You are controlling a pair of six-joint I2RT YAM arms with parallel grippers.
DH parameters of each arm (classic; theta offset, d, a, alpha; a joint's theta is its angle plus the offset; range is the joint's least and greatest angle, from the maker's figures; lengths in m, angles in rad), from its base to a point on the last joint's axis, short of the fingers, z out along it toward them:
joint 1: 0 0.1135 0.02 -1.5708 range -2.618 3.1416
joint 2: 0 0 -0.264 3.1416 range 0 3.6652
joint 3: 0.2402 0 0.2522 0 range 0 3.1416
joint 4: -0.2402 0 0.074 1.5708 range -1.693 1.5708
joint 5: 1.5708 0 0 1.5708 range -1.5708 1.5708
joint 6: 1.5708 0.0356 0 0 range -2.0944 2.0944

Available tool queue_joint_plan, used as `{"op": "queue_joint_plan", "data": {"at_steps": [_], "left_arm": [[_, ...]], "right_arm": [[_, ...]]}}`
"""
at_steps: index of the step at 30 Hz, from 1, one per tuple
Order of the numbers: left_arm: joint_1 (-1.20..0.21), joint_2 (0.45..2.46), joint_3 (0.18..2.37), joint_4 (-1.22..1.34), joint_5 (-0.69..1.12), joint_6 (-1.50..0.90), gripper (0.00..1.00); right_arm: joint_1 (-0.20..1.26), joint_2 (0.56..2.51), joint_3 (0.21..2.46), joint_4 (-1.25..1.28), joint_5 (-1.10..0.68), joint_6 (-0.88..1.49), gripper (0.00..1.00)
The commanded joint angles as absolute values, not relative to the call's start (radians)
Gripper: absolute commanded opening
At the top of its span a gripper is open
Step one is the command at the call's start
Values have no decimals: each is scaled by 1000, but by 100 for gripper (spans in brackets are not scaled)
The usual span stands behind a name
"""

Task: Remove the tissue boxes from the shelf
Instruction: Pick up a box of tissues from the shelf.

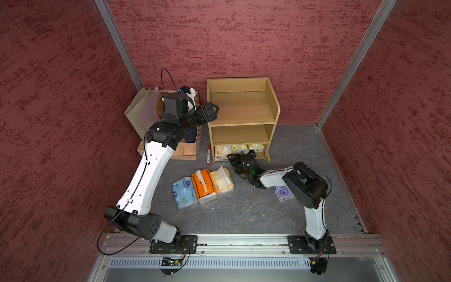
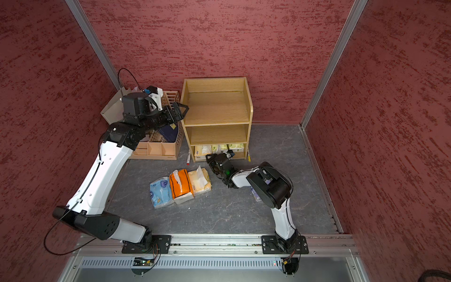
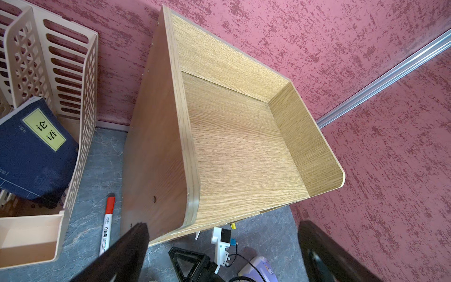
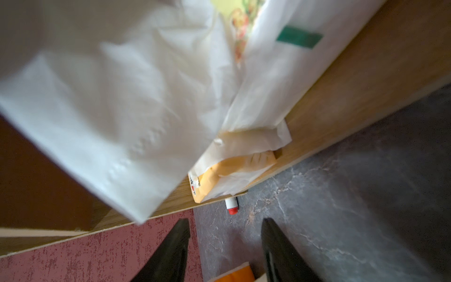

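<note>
In both top views the shelf is standing against the far wall, its top and middle tiers bare. The bottom tier is holding a pale orange pack at the left and yellow-green packs just beside it. On the floor nearer me, three more are lying side by side, touching: a light blue pack, an orange pack and a pale yellow pack. A lilac pack is lying further right, partly hidden under the right arm. The right gripper is hanging low, just in front of the bottom tier. The left gripper is hovering high beside the shelf's left side panel. A beige file organizer is sitting left of the shelf, and a red-capped marker is lying on the floor between them.

From the left wrist, the fingers are standing wide apart with nothing between them, above the bare top tier. A navy book is leaning inside the organizer.

From the right wrist, that gripper's two prongs are standing partly apart and gripping nothing, with floor and the edge of an orange pack showing between them. A blurred white tissue is filling much of the picture, close to the camera. Beyond it the pale orange pack is lying on the shelf's bottom board.
</note>
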State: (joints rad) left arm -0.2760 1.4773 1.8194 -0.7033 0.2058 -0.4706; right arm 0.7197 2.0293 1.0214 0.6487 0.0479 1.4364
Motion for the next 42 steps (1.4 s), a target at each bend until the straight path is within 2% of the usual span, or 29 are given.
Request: {"op": "queue_joint_plan", "data": {"at_steps": [1, 15, 24, 29, 32, 39, 42], "left_arm": [[-273, 1485, 1823, -683, 225, -458, 100], [-278, 1487, 1817, -687, 220, -465, 100], [-300, 1488, 1810, -693, 202, -465, 100], [-310, 1485, 1807, -695, 191, -466, 100], [-320, 1479, 1799, -694, 184, -470, 100], [-325, 1460, 1777, -687, 165, -476, 100], [-325, 1458, 1779, -687, 157, -471, 100]], "right_arm": [[701, 2068, 1044, 703, 80, 1438, 49], [675, 2146, 1141, 720, 20, 1428, 49], [675, 2158, 1185, 632, 22, 1418, 49], [673, 2183, 1233, 573, -1, 1404, 41], [671, 2186, 1253, 535, -3, 1397, 33], [662, 2161, 1266, 469, -14, 1366, 1], [658, 2128, 1244, 446, -17, 1359, 0]]}}
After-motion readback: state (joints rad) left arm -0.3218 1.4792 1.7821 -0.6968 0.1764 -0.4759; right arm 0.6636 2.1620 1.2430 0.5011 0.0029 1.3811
